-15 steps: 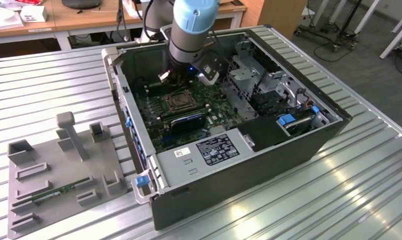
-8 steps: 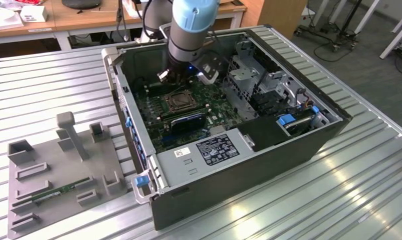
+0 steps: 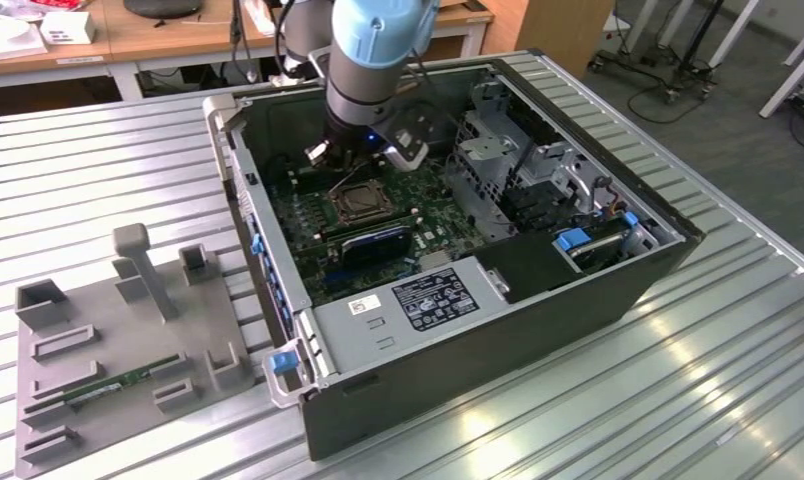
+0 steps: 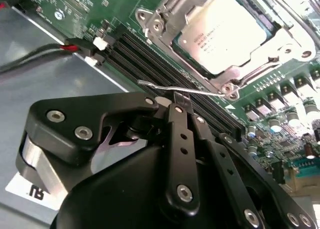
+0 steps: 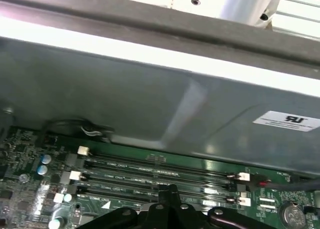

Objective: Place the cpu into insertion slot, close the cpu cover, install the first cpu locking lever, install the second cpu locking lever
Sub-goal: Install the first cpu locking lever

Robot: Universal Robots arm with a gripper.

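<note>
Inside the open computer case [image 3: 616, 270], the gripper [image 4: 181, 103] has its fingers drawn together next to a thin locking lever [image 4: 165, 88] beside the insertion slot [image 4: 280, 51], where the cpu [image 4: 225, 31] sits under the cpu cover [image 4: 170, 19]. Outside, a slatted metal table [image 3: 669, 380] carries a grey fixture tray [image 3: 122, 350].

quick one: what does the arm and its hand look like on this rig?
The grey tubular arm carries a pale blue joint cap and a small blue light near its wrist. The hand is matte black, built of jointed linkage plates fastened with silver screws around a rounded black body.
</note>
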